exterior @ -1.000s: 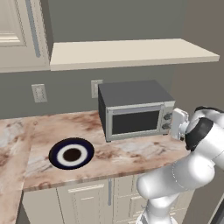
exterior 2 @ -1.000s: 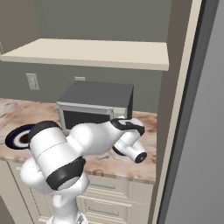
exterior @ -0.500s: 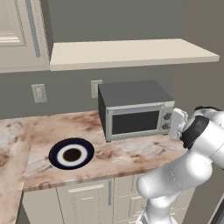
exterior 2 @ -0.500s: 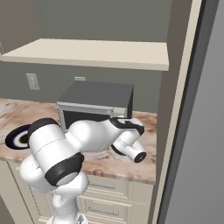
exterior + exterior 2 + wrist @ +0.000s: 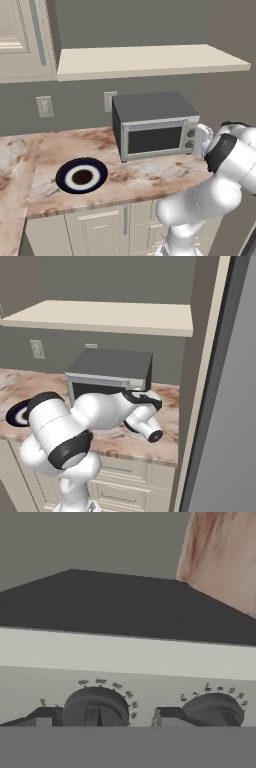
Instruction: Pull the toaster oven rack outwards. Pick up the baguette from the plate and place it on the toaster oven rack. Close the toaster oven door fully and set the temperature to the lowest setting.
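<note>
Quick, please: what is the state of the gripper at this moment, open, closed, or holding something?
Gripper: open, its fingertips on either side of a knob on the toaster oven, not clamped on it.

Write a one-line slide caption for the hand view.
Gripper close up to the toaster oven knob panel, one fingertip beside each of two dark knobs.

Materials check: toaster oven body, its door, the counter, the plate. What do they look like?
Toaster oven: matte dark grey shell, looks like painted metal.
Toaster oven door: dull silver frame, likely brushed metal, around dark glass.
Counter: veined pink-brown, probably polished marble or granite.
Plate: navy with a white ring, probably glazed ceramic.
</note>
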